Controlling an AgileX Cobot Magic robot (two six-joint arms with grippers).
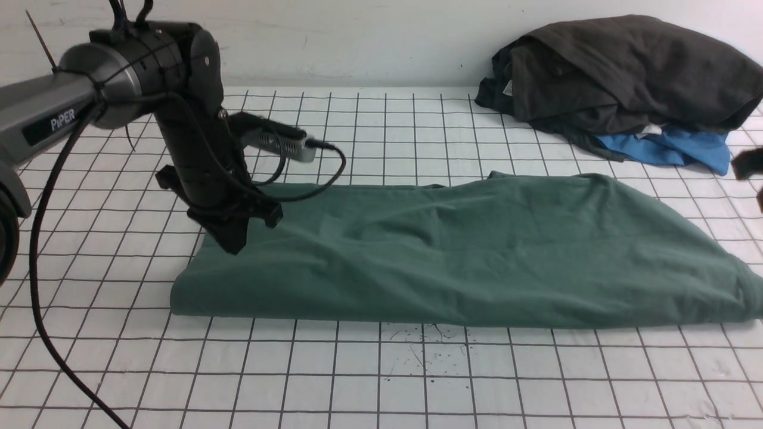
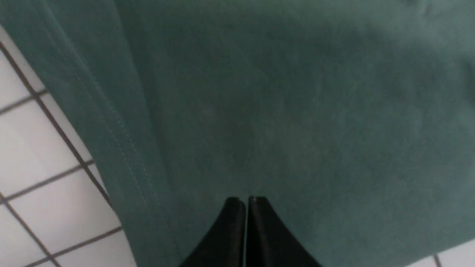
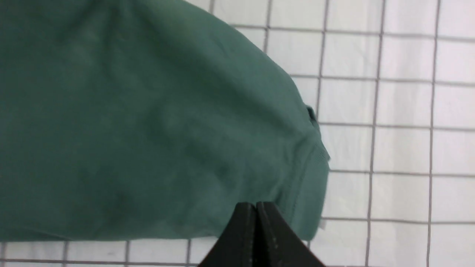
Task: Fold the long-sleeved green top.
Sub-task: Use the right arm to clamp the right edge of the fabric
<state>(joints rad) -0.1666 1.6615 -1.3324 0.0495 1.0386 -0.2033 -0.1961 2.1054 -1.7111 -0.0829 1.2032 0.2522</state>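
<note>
My left gripper and right gripper pressed together on nothing; risk: unheld, the puffy green cotton long-sleeved top may spring unfolded.

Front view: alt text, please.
A green cotton top lies folded into a long band across a white gridded table, the left gripper shut at its left end. Dark charcoal garments and a bright blue garment lie piled far right.

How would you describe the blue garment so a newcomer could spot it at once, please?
At the far right corner of the white gridded table lies a heap of dark garments. The blue garment pokes out from under its near edge, behind the green top; it is the only bright blue cloth.
</note>
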